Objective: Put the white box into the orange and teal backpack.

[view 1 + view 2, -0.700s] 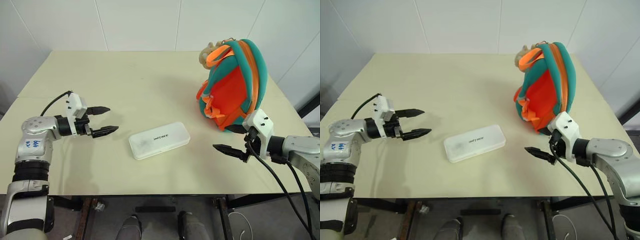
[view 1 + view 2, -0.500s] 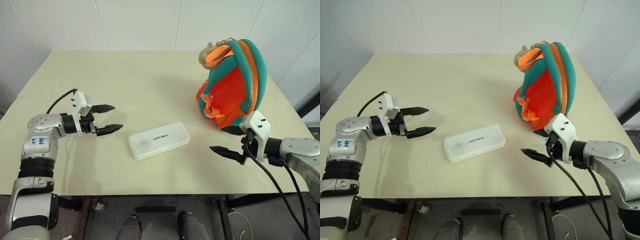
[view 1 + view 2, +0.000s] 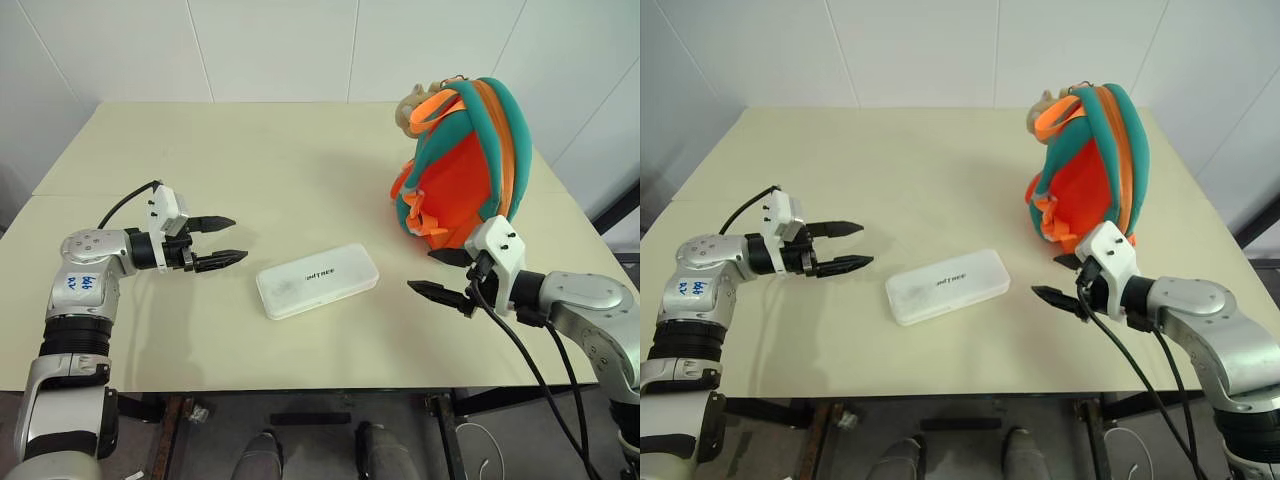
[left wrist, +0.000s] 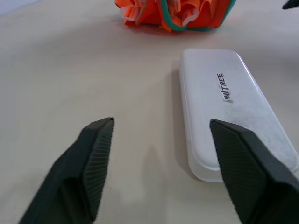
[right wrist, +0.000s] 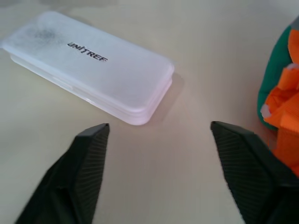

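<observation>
Left gripper [image 3: 222, 242] hangs just above the cream table [image 3: 300, 160], its 2 black fingers spread apart and holding nothing. Tips point toward the white box [image 3: 317, 280], which lies flat near the front-middle of the table, lettering side up. Right gripper [image 3: 437, 294] likewise unclenched and empty in the right wrist view, a wide gap between its fingers [image 5: 86, 163]; it sits low over the table in front of the orange and teal backpack [image 3: 465, 170].

Key relation: the box lies between the 2 grippers, clear of both. Its long axis runs roughly from one gripper to the other, slightly skewed, the end toward the right gripper lying further back. So each gripper faces a short end of the box. The left wrist view has the near short end ahead of the left gripper and off to one side, not centred between the fingers. The gap on the left gripper's side looks smaller; the left arm is nearer.

Backpack stands upright at the rear right of the table, well apart from the box, beige plush toy [image 3: 410, 108] at its top. Its opening is not clearly visible.

Judgement: approach stage, no grasp yet. An end-on pinch spans the long dimension, so a 2-handed squeeze or a re-angled wrist seems needed.
</observation>
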